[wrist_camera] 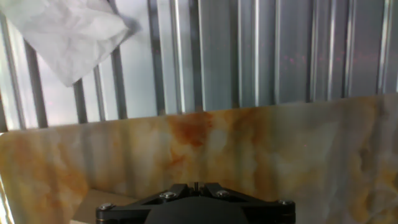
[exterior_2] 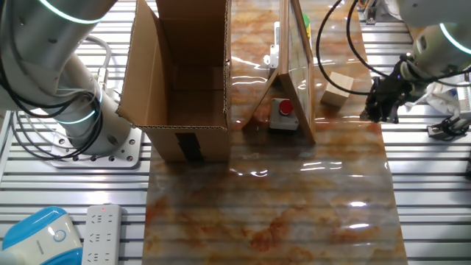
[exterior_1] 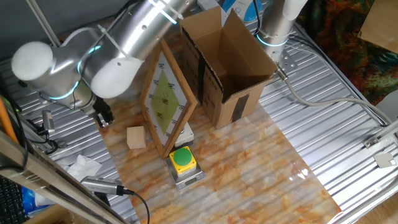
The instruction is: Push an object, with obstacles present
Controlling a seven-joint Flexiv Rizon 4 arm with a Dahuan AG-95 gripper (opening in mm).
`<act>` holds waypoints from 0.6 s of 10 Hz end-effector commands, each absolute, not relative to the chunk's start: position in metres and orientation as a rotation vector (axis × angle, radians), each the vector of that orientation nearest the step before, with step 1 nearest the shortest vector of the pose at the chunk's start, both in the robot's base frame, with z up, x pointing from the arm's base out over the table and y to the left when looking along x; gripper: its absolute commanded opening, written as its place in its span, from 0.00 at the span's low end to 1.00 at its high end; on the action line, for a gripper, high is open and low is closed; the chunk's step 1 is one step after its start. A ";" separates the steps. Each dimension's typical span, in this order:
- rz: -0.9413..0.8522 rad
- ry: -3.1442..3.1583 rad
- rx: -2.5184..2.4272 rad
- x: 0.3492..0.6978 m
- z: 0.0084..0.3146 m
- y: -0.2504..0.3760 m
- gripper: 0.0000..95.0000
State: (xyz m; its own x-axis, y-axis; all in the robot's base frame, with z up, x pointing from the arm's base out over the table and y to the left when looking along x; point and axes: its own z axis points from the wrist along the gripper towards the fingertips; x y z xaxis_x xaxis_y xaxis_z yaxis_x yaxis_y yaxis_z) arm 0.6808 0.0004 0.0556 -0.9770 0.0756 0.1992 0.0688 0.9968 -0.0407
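Black and compact, the gripper (exterior_1: 104, 117) hangs low at the left of one fixed view, over the edge where the marbled orange mat (exterior_1: 249, 168) meets the ribbed metal table (exterior_1: 348, 124). In the other fixed view the gripper (exterior_2: 381, 104) sits at the right edge of the mat. The hand view shows the dark fingers of the hand at the bottom centre, closed together.

Right of the gripper in the one fixed view, near it but apart, the small wooden cube (exterior_1: 136, 137) rests on the mat, just beside the lower left edge of the wooden-framed white board (exterior_1: 166, 99), which leans tilted and carries a yellow-green diamond. In the other fixed view the cube (exterior_2: 338, 90) lies between the board (exterior_2: 298, 66) and the gripper.

Below the board, the yellow-and-green push-button (exterior_1: 183, 160) sits on its grey base. The large cardboard box (exterior_1: 227, 62) stands open at upper centre, with black tape down its side.

Crumpled white paper (exterior_1: 84, 167) lies on the table at lower left, and appears in the upper left of the hand view (wrist_camera: 68, 34). A white power strip (exterior_2: 101, 232) lies at the lower left of the other fixed view. No writing or brand can be read.
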 end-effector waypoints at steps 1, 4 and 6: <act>-0.006 -2.968 -0.105 0.681 0.056 -0.006 0.00; -0.021 -2.993 -0.059 0.693 0.050 -0.025 0.00; -0.042 -3.010 -0.063 0.705 0.041 -0.029 0.00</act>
